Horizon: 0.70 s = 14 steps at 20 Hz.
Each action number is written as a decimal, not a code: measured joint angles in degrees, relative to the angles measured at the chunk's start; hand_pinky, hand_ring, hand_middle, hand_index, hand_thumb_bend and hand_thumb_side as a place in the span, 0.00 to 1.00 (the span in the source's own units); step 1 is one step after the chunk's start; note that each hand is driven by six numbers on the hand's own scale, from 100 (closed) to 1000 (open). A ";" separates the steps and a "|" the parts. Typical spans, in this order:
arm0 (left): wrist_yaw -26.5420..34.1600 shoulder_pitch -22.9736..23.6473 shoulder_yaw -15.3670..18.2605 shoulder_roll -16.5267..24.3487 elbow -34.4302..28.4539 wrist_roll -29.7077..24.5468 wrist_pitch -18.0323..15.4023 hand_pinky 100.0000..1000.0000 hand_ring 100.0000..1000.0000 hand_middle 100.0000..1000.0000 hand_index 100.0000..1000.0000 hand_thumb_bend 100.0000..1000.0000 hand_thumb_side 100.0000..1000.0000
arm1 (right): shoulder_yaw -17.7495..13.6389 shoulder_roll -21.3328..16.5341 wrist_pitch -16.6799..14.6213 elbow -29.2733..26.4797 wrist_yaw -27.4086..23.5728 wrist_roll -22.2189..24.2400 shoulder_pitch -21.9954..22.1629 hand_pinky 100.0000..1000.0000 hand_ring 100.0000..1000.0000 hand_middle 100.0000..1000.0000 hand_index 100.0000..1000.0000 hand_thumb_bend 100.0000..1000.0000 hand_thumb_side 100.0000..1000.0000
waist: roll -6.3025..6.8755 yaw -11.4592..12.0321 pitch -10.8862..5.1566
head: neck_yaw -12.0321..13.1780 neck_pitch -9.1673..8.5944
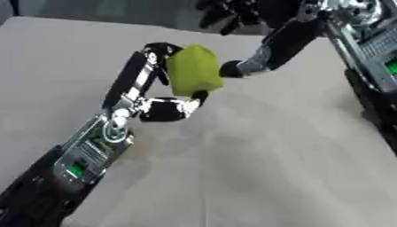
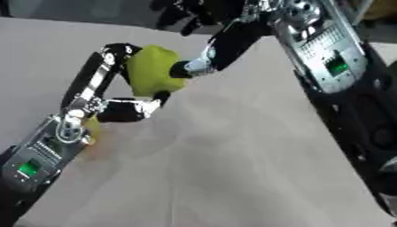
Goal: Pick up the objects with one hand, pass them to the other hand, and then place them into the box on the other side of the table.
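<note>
Pinching a yellow-green object (image 1: 193, 70) above the bench (image 1: 271, 168), the left robot hand (image 1: 155, 95) meets the right robot hand (image 1: 256, 62), whose fingertip is near its right side.

- My left hand (image 2: 116, 95) has fingers and thumb curled round a yellow-green block (image 2: 153, 71), held above the table (image 2: 232, 168).
- My right hand's (image 2: 203, 57) fingertip is near the block's right side.

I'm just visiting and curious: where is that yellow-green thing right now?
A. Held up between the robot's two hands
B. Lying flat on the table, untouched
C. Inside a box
A: the yellow-green object sits in the left hand's curled fingers, with a right hand fingertip near its side.
</note>
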 measured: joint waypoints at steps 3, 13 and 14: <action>0.60 -0.18 0.01 0.00 -0.56 -0.02 0.07 0.40 0.41 0.31 0.38 0.07 0.00 | 0.27 0.40 -1.21 0.36 1.52 0.49 0.23 0.86 0.94 0.78 0.94 0.45 0.03 | 0.00 0.01 0.00 | 0.00 0.00; 1.99 -0.41 0.15 -0.02 -1.07 0.61 0.71 0.39 0.41 0.31 0.38 0.07 0.00 | 0.67 1.77 -2.18 0.91 3.38 1.29 1.03 0.86 0.94 0.78 0.94 0.43 0.07 | 0.00 0.15 0.00 | 0.03 0.00; 2.07 -0.41 0.17 -0.03 -1.07 0.74 0.70 0.39 0.41 0.31 0.38 0.07 0.00 | 0.67 1.94 -2.14 0.97 3.50 1.30 1.06 0.86 0.94 0.78 0.94 0.43 0.07 | 0.00 0.18 0.00 | 0.04 0.00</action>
